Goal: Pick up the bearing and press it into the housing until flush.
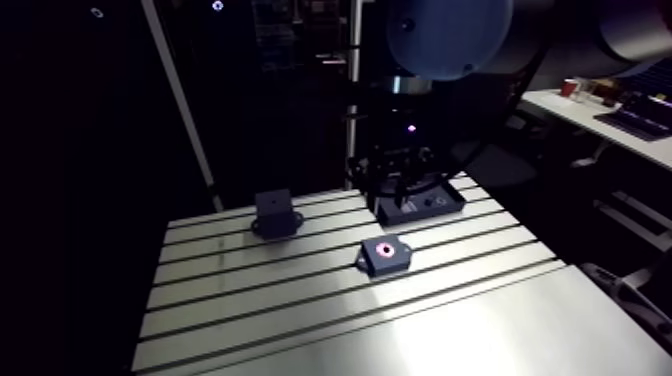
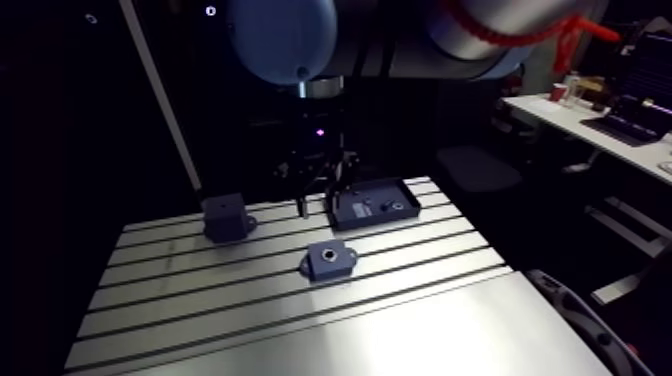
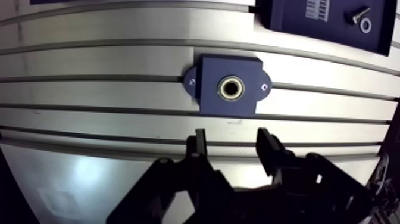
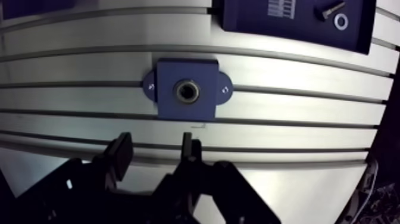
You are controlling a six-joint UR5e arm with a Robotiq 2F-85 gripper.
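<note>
In the arm view the slotted aluminium table (image 1: pixel 300 310) carries a dark blue flanged housing block (image 1: pixel 384 258) at its middle. A dark square block (image 1: pixel 275 212) sits far left and a shallow dark tray (image 1: pixel 440 205) far right, with the two-finger gripper (image 2: pixel 318 200) hanging by the tray. In the wrist view the gripper is released, its fingers spread around nothing, and the brass-toned bearing ring (image 3: pixel 231 87) sits in the housing's bore ahead of it. Flushness cannot be judged. A proud or cocked bearing may jam if pushed off-centre. The tray holds a bolt (image 3: pixel 356 15), a washer (image 3: pixel 365 25) and a white label (image 3: pixel 315 9) with print too small to read; no brand shows.
</note>
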